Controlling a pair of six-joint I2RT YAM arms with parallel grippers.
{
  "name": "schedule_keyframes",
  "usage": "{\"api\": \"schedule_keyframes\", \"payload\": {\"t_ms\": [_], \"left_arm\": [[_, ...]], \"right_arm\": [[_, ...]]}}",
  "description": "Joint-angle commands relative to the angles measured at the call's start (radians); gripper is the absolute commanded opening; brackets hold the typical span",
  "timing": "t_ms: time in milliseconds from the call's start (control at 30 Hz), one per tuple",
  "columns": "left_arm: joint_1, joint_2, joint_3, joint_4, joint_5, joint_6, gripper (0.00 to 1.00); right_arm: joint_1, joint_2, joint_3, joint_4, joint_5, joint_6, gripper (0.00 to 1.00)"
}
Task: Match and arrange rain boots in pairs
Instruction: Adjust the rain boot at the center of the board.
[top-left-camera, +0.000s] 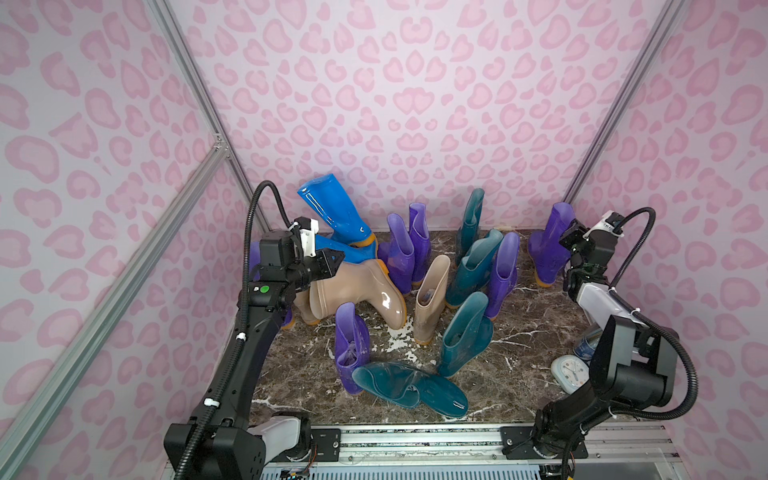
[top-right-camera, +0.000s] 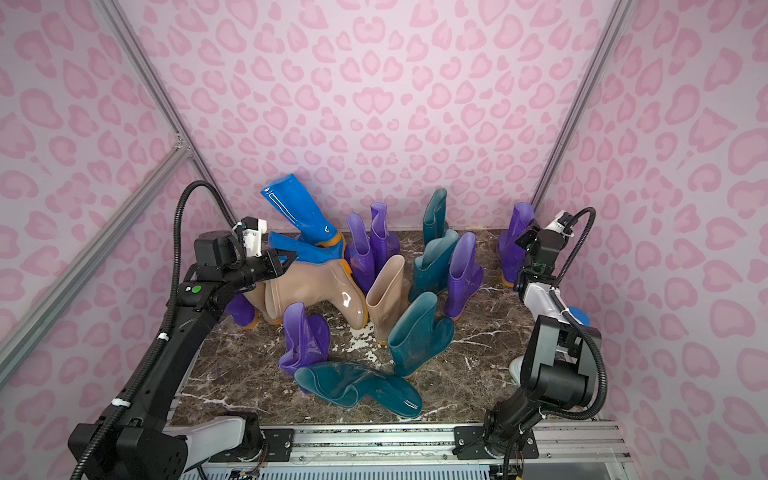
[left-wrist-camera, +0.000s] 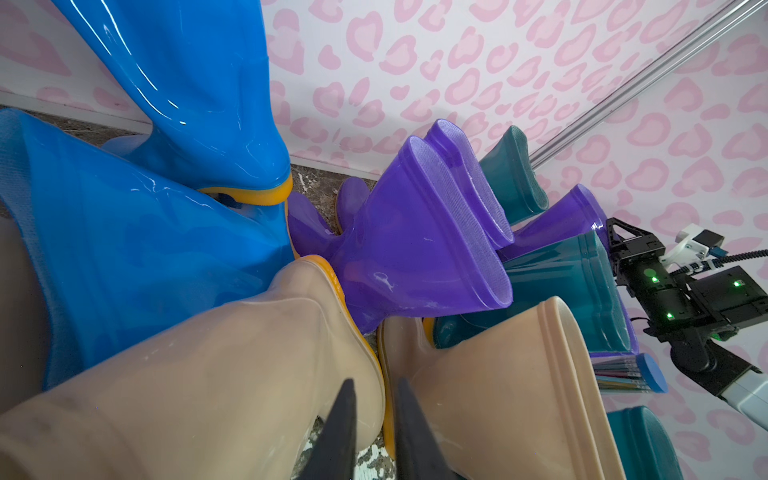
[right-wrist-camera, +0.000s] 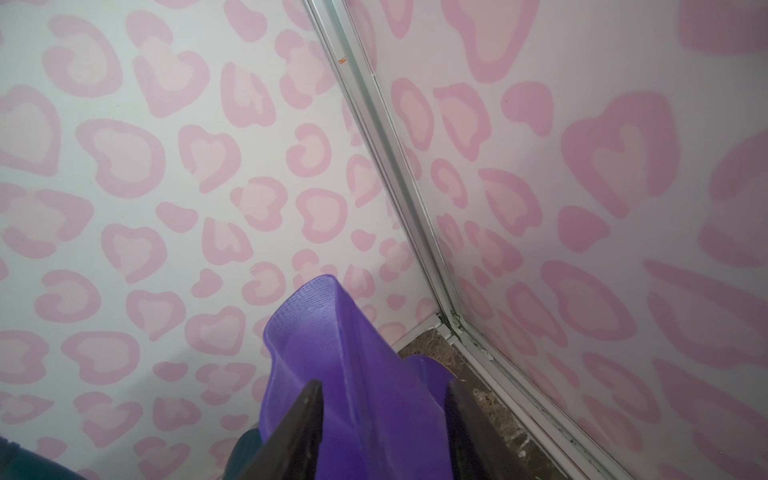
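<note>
Rain boots crowd the marble floor in both top views. A bright blue boot (top-left-camera: 332, 208) leans on the back wall, and another blue one (top-left-camera: 332, 249) lies under it. My left gripper (top-left-camera: 338, 259) hovers over a lying beige boot (top-left-camera: 357, 291), next to an upright beige boot (top-left-camera: 432, 299). In the left wrist view its fingertips (left-wrist-camera: 374, 384) stand slightly apart, open, holding nothing. My right gripper (top-left-camera: 566, 242) is at the back right by a purple boot (top-left-camera: 552, 245); its jaws (right-wrist-camera: 384, 384) stand open either side of that boot's shaft (right-wrist-camera: 332, 353). Teal boots (top-left-camera: 465, 332) and purple boots (top-left-camera: 401, 245) fill the middle.
A teal boot (top-left-camera: 399, 386) lies flat near the front beside an upright purple one (top-left-camera: 351, 345). A small white clock (top-left-camera: 570, 372) and a blue-capped cylinder (top-left-camera: 586, 345) sit at the right by my right arm. Patterned walls close three sides; an aluminium rail (top-left-camera: 415, 440) runs along the front.
</note>
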Motion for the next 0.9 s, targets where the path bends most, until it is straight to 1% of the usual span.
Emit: {"api": "schedule_keyframes", "payload": {"t_ms": [0, 67, 100, 167, 233, 433, 633, 767, 867], "left_arm": [[0.001, -0.008, -0.003, 0.031, 0.012, 0.004, 0.42], [0.001, -0.005, -0.004, 0.026, 0.0, 0.004, 0.51], [0.001, -0.002, -0.004, 0.024, 0.001, 0.003, 0.54], [0.0, 0.0, -0.006, 0.029, 0.008, -0.006, 0.57], [0.0, 0.003, -0.003, 0.028, 0.015, -0.008, 0.6], [-0.002, -0.005, -0.009, 0.033, 0.022, -0.013, 0.61], [-0.011, -0.016, -0.014, 0.043, 0.032, -0.019, 0.61], [-0.021, -0.022, -0.013, 0.043, 0.037, -0.019, 0.62], [-0.026, -0.026, -0.015, 0.049, 0.049, -0.026, 0.62]], "right_arm": [[-0.002, -0.018, -0.007, -0.02, 0.041, 0.015, 0.58], [-0.008, -0.032, -0.022, -0.017, 0.031, 0.027, 0.63], [-0.009, -0.038, -0.028, -0.008, 0.018, 0.023, 0.65], [-0.007, -0.061, -0.024, -0.035, 0.005, 0.026, 0.7], [-0.007, -0.091, -0.028, -0.069, -0.002, 0.023, 0.74], [-0.006, -0.206, -0.117, -0.052, -0.019, 0.046, 0.81], [0.014, -0.314, -0.177, -0.109, 0.0, 0.046, 0.81], [0.075, -0.439, -0.244, -0.162, 0.057, 0.019, 0.81], [0.138, -0.514, -0.27, -0.248, 0.117, -0.01, 0.81]]}}
